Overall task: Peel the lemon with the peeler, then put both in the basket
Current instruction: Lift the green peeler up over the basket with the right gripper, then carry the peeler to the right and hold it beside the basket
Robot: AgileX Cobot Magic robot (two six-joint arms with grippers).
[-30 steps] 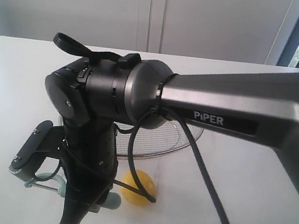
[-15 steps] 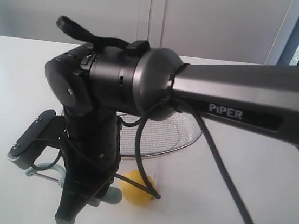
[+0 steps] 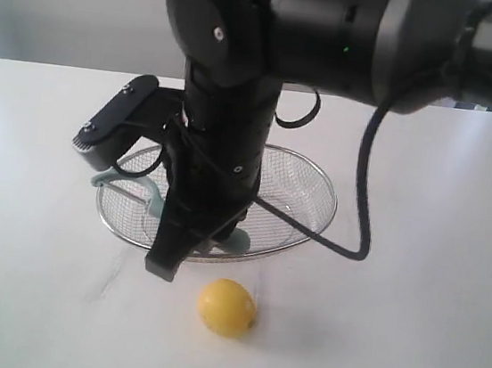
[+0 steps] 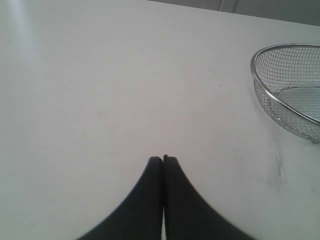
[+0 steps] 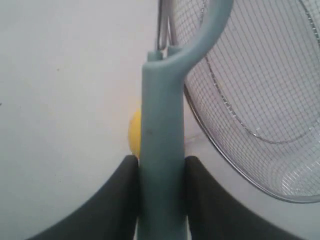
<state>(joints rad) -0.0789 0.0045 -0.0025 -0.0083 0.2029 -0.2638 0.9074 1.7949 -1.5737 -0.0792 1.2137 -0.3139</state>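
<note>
Right gripper (image 5: 160, 165): jaws part-way closed, clamped on the peeler (image 5: 160, 120) handle, one finger on each side.
Peeler: held in the air, well above the table and the basket's rim, head out to the left in the exterior view; not touching the mesh.
Left gripper (image 4: 163, 159): fingers pressed together, nothing between them, over the table (image 4: 75, 100).
Lemon (image 3: 226, 307): on the table, near the basket's front rim, not touching it.
</note>
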